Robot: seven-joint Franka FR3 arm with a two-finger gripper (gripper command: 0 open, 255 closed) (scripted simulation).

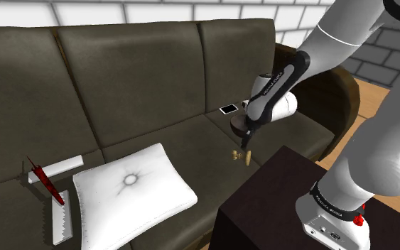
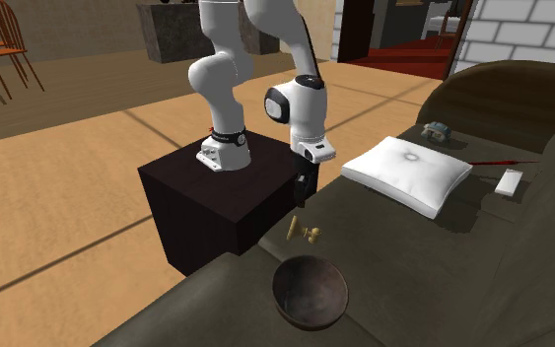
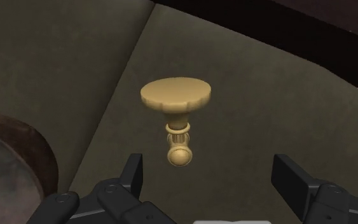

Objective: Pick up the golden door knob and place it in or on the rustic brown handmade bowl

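Two fingers (image 3: 133,175) of the pincer (image 3: 210,178) are standing apart, gripping nothing, while the golden door knob (image 3: 176,105) is lying on the sofa seat (image 3: 63,76) just beneath, untouched.

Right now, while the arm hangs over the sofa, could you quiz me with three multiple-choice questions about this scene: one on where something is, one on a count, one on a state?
1. Where does the golden knob lie?
A) on the sofa seat
B) on the floor
C) on a wooden chair

2. How many white pillows are on the sofa?
A) three
B) one
C) two

3. The fingers of the gripper are:
A) shut on the knob
B) shut on nothing
C) open

Answers:
1 A: the knob rests on the dark seat.
2 B: a single pillow shows.
3 C: the fingers stand apart and touch nothing.
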